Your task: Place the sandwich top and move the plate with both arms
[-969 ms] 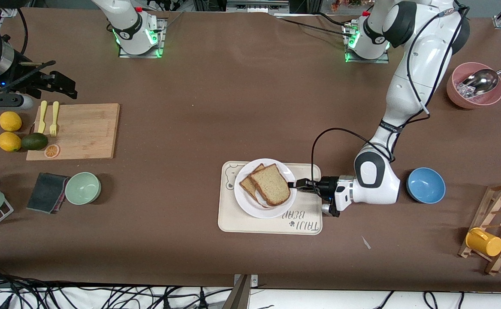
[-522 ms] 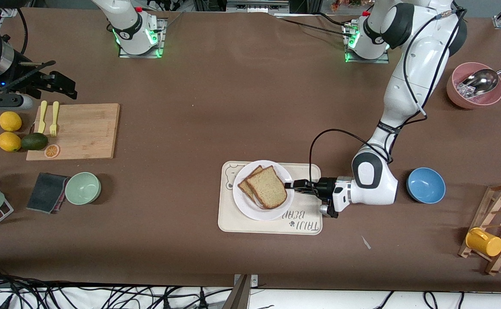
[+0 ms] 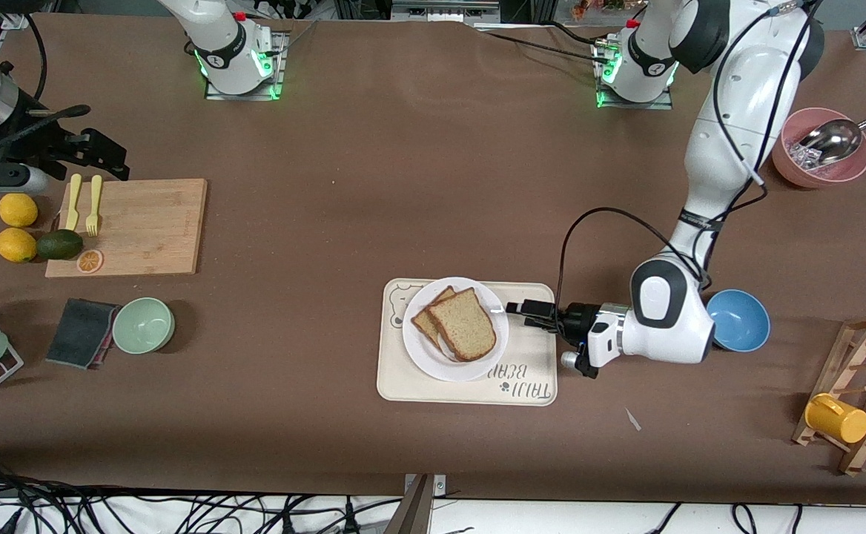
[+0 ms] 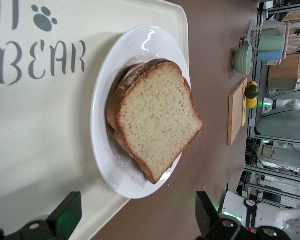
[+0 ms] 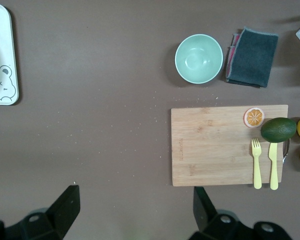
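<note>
The sandwich top (image 3: 463, 324) lies on a lower bread slice (image 3: 425, 320) on the white plate (image 3: 470, 368). The plate sits on the cream bear tray (image 3: 403, 378). My left gripper (image 3: 518, 311) is open and empty, over the tray's edge just beside the plate toward the left arm's end. The left wrist view shows the sandwich top (image 4: 157, 117), the plate (image 4: 121, 172), the tray (image 4: 40, 130) and my left gripper (image 4: 135, 220), with its fingers spread wide. My right gripper (image 3: 99, 148) waits open and empty, high over the cutting board's end of the table. It also shows in the right wrist view (image 5: 135, 207).
A blue bowl (image 3: 735, 320) sits close beside the left arm's wrist. A pink bowl with a metal scoop (image 3: 821, 147) and a wooden rack with a yellow mug (image 3: 837, 419) stand at that end. A cutting board (image 3: 127, 226), a green bowl (image 3: 143, 325) and a dark cloth (image 3: 81, 332) lie at the right arm's end.
My left gripper opened, let go of the plate's rim and drew back toward the left arm's end. The right arm barely moved.
</note>
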You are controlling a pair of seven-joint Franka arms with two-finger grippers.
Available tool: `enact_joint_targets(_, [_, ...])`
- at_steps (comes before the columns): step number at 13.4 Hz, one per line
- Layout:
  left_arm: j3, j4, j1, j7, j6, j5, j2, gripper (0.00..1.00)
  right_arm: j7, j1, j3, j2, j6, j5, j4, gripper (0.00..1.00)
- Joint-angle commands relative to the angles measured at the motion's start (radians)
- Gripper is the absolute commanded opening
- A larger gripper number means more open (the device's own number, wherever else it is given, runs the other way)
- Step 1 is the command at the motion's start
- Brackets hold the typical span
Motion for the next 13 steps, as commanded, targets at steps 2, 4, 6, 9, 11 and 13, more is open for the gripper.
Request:
enact_joint_targets(2, [0.000, -0.015, 0.002, -0.208, -0.089, 0.225, -0.147, 1.00, 0.012, 0.009, -0.006, 0.002, -0.014, -0.003, 0.018, 1.00])
enact_joint_targets(4, [0.013, -0.016, 0.002, -0.329, -0.157, 0.361, -0.237, 1.00, 0.033, 0.009, -0.005, -0.004, -0.017, -0.009, 0.016, 1.00])
enact_joint_targets(6, [0.017, -0.027, 0.008, -0.394, -0.195, 0.428, -0.306, 1.00, 0.039, 0.009, 0.000, -0.005, -0.020, -0.009, 0.016, 1.00])
enact_joint_targets(9, [0.011, -0.036, 0.000, -0.492, -0.270, 0.668, -0.440, 1.00, 0.062, 0.009, 0.014, -0.005, -0.022, -0.008, 0.018, 1.00])
enact_joint_targets(11, [0.007, -0.035, -0.004, -0.512, -0.358, 0.793, -0.512, 1.00, 0.064, 0.009, 0.014, -0.008, -0.023, -0.005, 0.018, 1.00])
enact_joint_targets(13, [0.002, -0.035, -0.007, -0.537, -0.404, 0.844, -0.576, 1.00, 0.062, 0.009, 0.014, -0.011, -0.028, -0.005, 0.018, 1.00])
